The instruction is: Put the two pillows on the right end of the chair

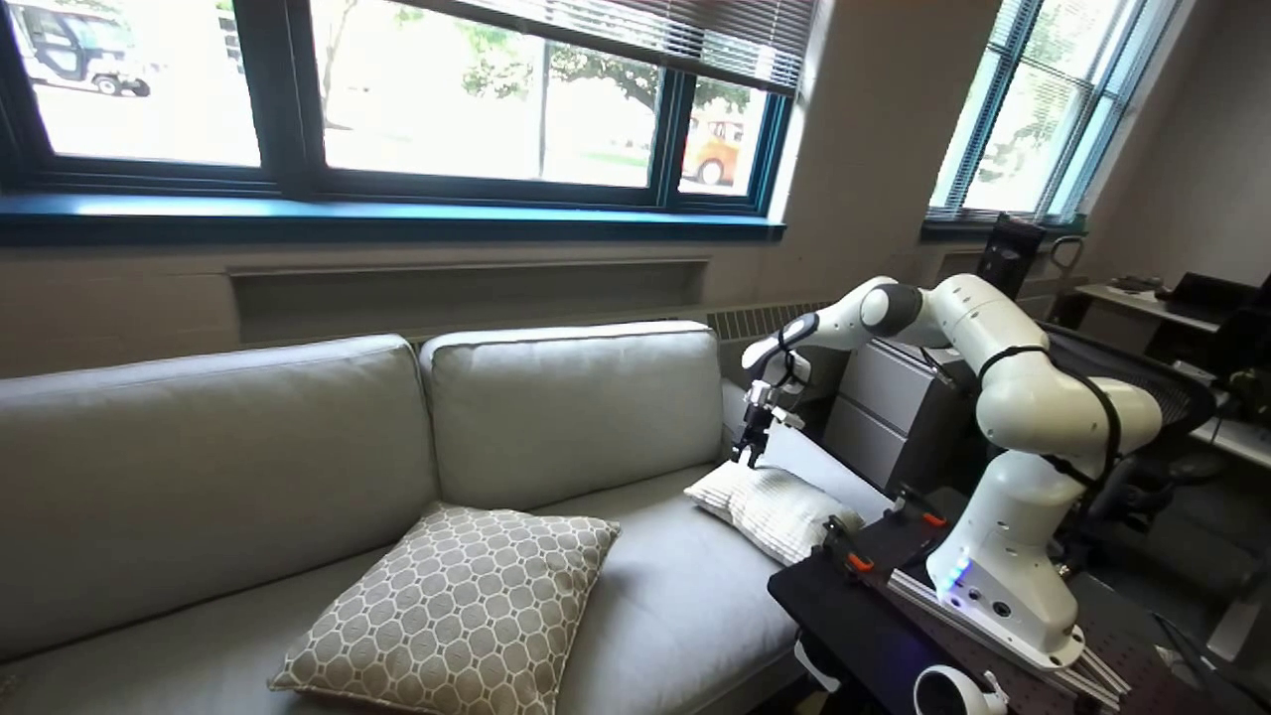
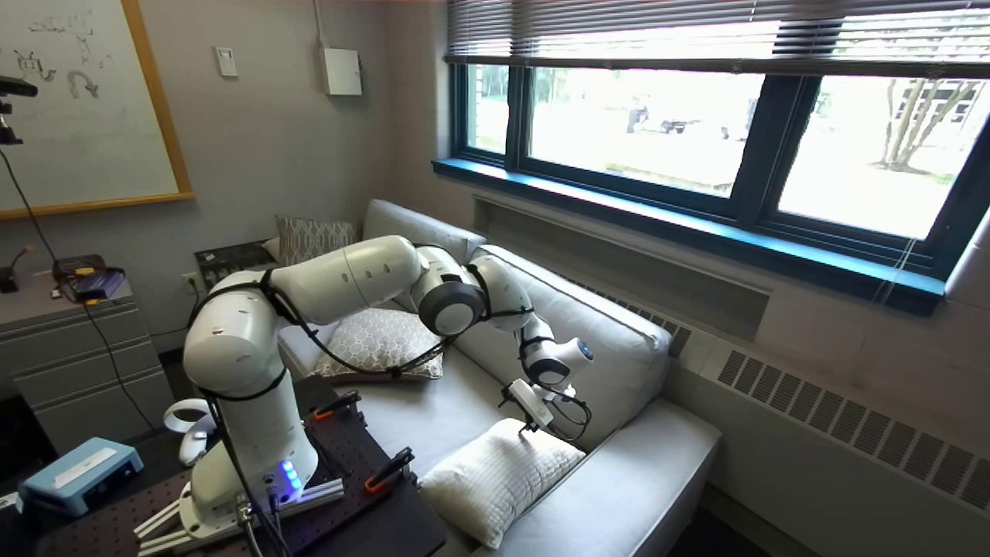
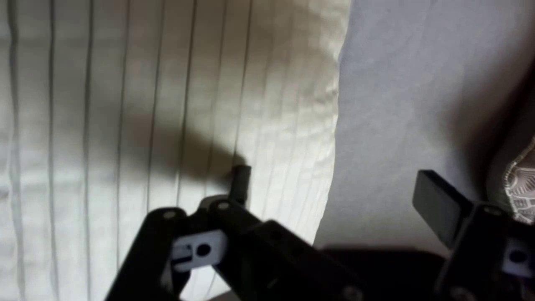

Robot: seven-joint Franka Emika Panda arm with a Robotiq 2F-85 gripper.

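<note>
The cream-white pillow (image 1: 784, 511) lies flat on the seat of the grey-beige sofa (image 1: 675, 606), beside the armrest at the robot's end. It also shows in an exterior view (image 2: 503, 476) and fills the left of the wrist view (image 3: 167, 92). The tan lattice pillow (image 1: 477, 606) lies farther along the seat, seen also in an exterior view (image 2: 379, 340); only its edge shows in the wrist view (image 3: 524, 188). My gripper (image 3: 340, 192) is open and empty. One finger is over the cream pillow near its edge, the other over bare seat; contact cannot be told.
The sofa's back cushions (image 1: 576, 407) stand behind the gripper, and the armrest (image 2: 626, 480) is beside the cream pillow. The black robot table (image 2: 402, 510) with orange clamps (image 2: 387, 472) adjoins the seat. Another patterned pillow (image 2: 309, 240) rests at the sofa's far end.
</note>
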